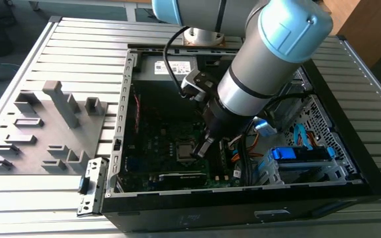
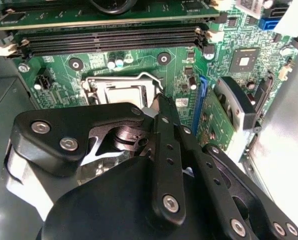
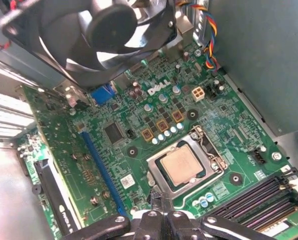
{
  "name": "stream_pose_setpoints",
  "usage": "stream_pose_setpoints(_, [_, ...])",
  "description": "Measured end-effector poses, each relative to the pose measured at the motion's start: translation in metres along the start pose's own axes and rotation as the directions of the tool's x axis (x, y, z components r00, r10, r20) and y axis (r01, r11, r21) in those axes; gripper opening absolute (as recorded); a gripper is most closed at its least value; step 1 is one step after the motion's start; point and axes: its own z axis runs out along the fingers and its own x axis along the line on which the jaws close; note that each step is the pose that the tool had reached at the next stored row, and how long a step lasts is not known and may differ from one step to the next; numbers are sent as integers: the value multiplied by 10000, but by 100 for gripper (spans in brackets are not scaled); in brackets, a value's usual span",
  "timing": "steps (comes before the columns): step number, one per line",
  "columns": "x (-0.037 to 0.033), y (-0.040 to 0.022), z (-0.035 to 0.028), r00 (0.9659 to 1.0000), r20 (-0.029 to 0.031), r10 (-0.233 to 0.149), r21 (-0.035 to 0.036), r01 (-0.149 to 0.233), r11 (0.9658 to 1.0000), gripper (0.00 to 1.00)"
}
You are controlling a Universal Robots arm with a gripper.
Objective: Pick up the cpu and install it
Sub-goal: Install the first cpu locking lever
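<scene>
First wrist view tells most of the story here: the cpu (image 3: 183,164) is already lying flat in the socket frame (image 3: 186,165) on the motherboard (image 3: 139,130), pale top up, sitting square inside the metal surround. So the pick-up and the placing look done to me, going by how things lie.

Using the socket frame as the landmark: the case fan (image 3: 99,30) hangs well apart from it at the far end of the board, the long blue slot (image 3: 101,175) runs off to one side, and the black memory slots (image 3: 259,200) sit just beside it on the other side. The gripper (image 3: 161,197) is right at the frame's edge, fingertips close together and looking pinched to a narrow tip, with nothing held between them as far as I can see.

Second wrist view has the same gripper (image 2: 159,100) with its tip at the frame's corner, near the thin wire retention lever (image 2: 139,77). I can't tell if it's actually touching the lever or the frame.

From the exterior view, the arm reaches down into the open computer case (image 1: 121,148) and the gripper (image 1: 204,146) sits just beside the socket.

What's left, I'd guess: the frame doesn't look clamped over the chip yet, so locking is probably outstanding.
</scene>
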Motion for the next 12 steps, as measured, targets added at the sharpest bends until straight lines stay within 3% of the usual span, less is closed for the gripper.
stream_pose_setpoints(6, [-18,-19,101,10000,-16,7,10,-7,10000,11])
stream_pose_setpoints(12, [3,20,154,10000,-22,6,13,-6,10000,11])
